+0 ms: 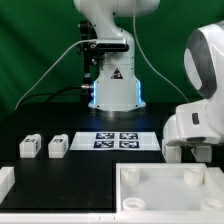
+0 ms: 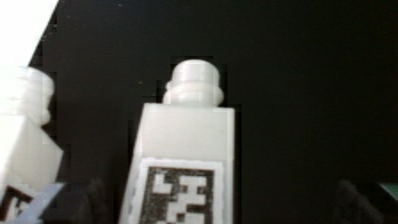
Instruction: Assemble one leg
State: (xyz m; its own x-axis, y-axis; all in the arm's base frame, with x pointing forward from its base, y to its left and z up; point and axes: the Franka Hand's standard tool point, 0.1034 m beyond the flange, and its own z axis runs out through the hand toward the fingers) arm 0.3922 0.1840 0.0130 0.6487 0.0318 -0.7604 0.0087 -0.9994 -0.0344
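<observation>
While the arm [image 1: 205, 70] hangs over the exterior view's right side of the black table [image 1: 85, 175], the gripper [image 2: 205, 200] is spread wide and grips nothing. In the wrist view its two dark fingertips [image 2: 368, 195] show at the picture's corners, one on each side of the leg [image 2: 183, 140]. Black table surface is visible between each tip and the leg, so both tips are apart from it.

The leg lies flat on the table between the open fingers. It is a white block with a rounded peg [image 2: 194, 80] at one end and a black-and-white tag [image 2: 178, 195] on its upper face. A second white piece [image 2: 25, 125] lies just beside the leg, separated from it by a narrow dark strip. Only part of this piece is in the picture, so its kind cannot be told.

In the exterior view the arm's bulky white end hides the finger tips and most of the leg between them. A large white tray-shaped part [image 1: 165, 190] lies in front of the arm, nearest the camera. The marker board [image 1: 115, 140] lies at the middle of the table, in front of the robot base [image 1: 113, 90]. At the exterior view's left, well apart from the gripper, stand the outer block [image 1: 30, 146] and the inner block [image 1: 57, 147], near each other but not touching. Both are small, white and tagged.
</observation>
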